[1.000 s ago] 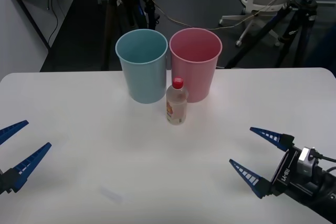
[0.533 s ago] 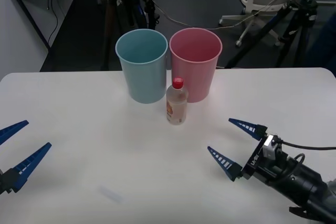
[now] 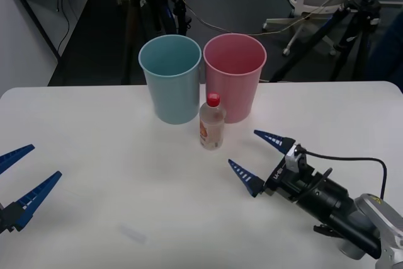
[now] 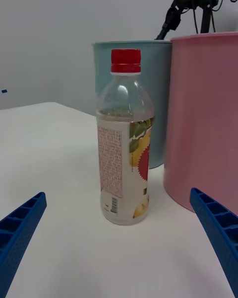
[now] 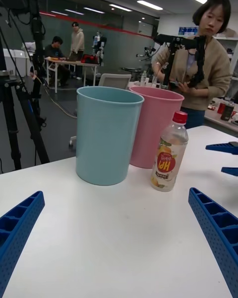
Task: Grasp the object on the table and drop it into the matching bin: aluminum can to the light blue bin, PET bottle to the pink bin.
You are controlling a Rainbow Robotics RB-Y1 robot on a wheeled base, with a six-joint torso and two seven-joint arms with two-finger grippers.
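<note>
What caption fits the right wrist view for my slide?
Right gripper, jaws open, faces upright PET bottle before the pink bin.

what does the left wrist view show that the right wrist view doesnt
Only the left wrist view: the bottle's front label with its red circle, both bin rims from outside, and the right hand off to one side. Only the right wrist view: the PET bottle centred between the right hand's open fingers, with its printed back label. Both share: the upright bottle on the table, the light blue bin and the pink bin close behind it. The left hand waits open.
</note>
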